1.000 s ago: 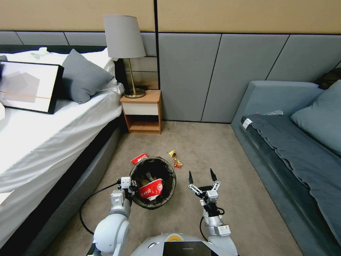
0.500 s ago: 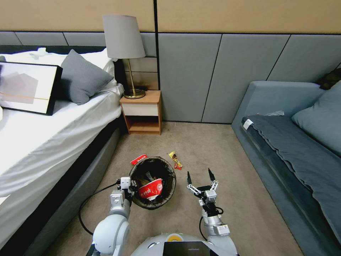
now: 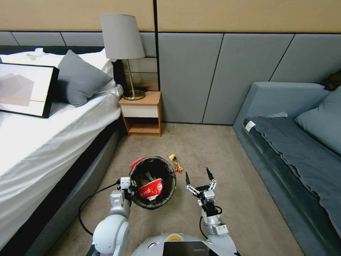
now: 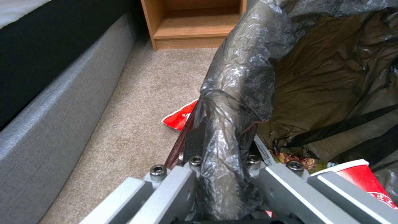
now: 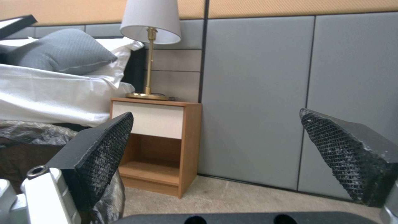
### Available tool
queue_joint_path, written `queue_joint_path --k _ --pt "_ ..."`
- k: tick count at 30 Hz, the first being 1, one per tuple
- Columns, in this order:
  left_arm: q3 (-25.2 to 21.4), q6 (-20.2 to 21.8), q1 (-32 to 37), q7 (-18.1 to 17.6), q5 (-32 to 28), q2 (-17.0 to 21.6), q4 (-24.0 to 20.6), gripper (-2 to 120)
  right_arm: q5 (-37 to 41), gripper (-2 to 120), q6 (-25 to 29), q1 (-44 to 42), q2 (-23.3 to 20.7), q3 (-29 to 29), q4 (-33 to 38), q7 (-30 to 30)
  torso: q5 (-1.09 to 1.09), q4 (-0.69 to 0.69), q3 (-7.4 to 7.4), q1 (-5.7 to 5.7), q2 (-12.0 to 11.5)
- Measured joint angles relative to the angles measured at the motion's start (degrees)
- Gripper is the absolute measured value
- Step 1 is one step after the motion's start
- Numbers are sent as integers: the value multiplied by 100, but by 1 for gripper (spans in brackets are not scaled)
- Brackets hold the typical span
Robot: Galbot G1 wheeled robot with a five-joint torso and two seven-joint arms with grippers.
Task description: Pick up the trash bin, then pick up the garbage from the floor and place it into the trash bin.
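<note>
1. Beige carpet runs between a white-sheeted bed (image 3: 46,142) on the left and a grey-blue sofa (image 3: 295,142) on the right, with a wooden nightstand (image 3: 142,113) and its lamp (image 3: 122,39) against the padded wall.

2. Compared with a second ago the whole room sits slightly differently in the head view: bed and lamp have slid left, and the litter lies nearer the bin's rim. I read that as the robot and its camera creeping forward and turning a little, not the things moving.

3. On the left, the left gripper (image 3: 130,185) stays clamped on the bag-covered rim of the trash bin (image 3: 152,182); the left wrist view shows its jaws pinching the folded dark liner (image 4: 224,124). The bin holds its place against the arm, so I judge it carried along. Inside lies a red instant-noodle cup (image 3: 151,190).

4. A red wrapper (image 3: 137,162) pokes out on the floor behind the bin's far-left edge, now half hidden by it.

5. A yellow-and-red snack wrapper (image 3: 175,162) lies on the carpet just beyond the bin.

6. The right gripper (image 3: 196,177) hovers with fingers spread wide and empty, and has closed in on that wrapper. The approach looks nearly done; the pick itself has not begun.
</note>
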Motion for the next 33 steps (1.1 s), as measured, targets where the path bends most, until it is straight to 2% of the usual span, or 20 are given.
queue_joint_path --k 5,9,13,15,16,18,21,23,33 --pt "1 9 -3 0 -1 6 -25 0 -82 100 -22 179 -81 12 -14 -7 -1 0 0 0 0" --pt "5 14 -1 2 -1 7 -59 0 13 100 -258 542 -237 7 -22 -4 -1 0 0 0 0" --pt "-8 25 -3 4 -1 6 -101 0 273 100 -636 953 -345 -32 -102 59 -1 0 0 0 0" --pt "-55 33 -23 3 -3 5 -123 0 555 100 -1159 1361 -465 -139 -255 203 -1 0 0 0 0" --pt "-55 33 -23 3 -3 5 -123 0 555 100 -1159 1361 -465 -139 -255 203 -1 0 0 0 0" --pt "-65 35 -11 2 -4 -5 -147 0 831 100 -1609 1747 -559 -265 -446 294 -2 0 0 0 0" --pt "-78 38 -8 2 -4 -25 -162 0 1008 100 -1831 1970 -592 -351 -580 330 -2 0 0 0 0" --pt "-117 40 -6 0 -4 -51 -196 0 1282 100 -2199 2357 -632 -513 -806 428 -2 0 0 0 0" --pt "-153 40 68 -13 9 -87 -291 0 1871 100 -2834 3423 -793 -910 -1552 590 -1 1 0 0 0"
